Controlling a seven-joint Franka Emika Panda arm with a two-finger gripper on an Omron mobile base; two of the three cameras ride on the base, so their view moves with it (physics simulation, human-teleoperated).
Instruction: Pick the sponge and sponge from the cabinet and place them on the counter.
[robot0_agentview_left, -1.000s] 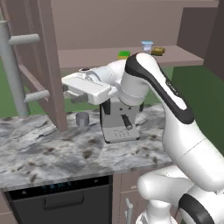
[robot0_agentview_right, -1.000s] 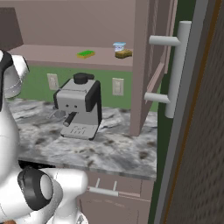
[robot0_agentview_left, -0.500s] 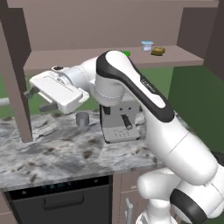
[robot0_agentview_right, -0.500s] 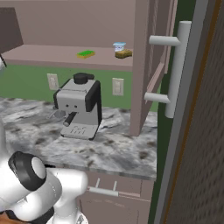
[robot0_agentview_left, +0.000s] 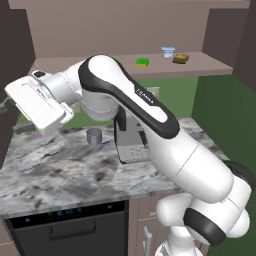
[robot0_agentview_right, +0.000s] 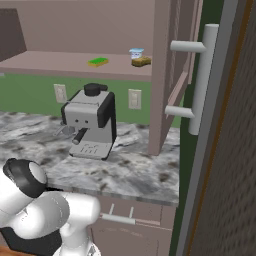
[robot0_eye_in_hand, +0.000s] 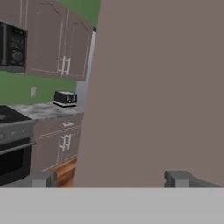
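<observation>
**Arm swung far left, jaws apart beside the open cabinet door**

Left base view: the white arm (robot0_agentview_left: 150, 115) reaches left across the marbled, dark-veined surface (robot0_agentview_left: 65, 170). Its flat white hand sits at the left edge; the jaws themselves stick out past its edges. Well off to the jaws' far side, on the smooth mauve shelf of the cabinet (robot0_agentview_left: 125, 35), lie the flat green sponge (robot0_agentview_left: 142, 62) with its yellow layer, the brownish sponge (robot0_agentview_left: 180, 58) and a small white cup (robot0_agentview_left: 168, 52) between them. A grey mug (robot0_agentview_left: 93, 136) stands on the surface; the coffee machine (robot0_agentview_left: 131, 145) is mostly covered by the arm. Compared with half a second ago, the hand has swung further left and the door has opened wider.

Right base view: the boxy silver-and-black coffee machine is fully visible, below both sponges on the shelf. A long grey bar handle (robot0_agentview_right: 202, 80) stands on the open door.

Hand view: the jaws (robot0_eye_in_hand: 111, 179) stand wide apart with nothing between them, close against a plain mauve door panel (robot0_eye_in_hand: 162, 87). Off to one side sit a microwave (robot0_eye_in_hand: 12, 46), a toaster (robot0_eye_in_hand: 65, 99) and an oven (robot0_eye_in_hand: 15, 148), blurry and partly cut off.
</observation>
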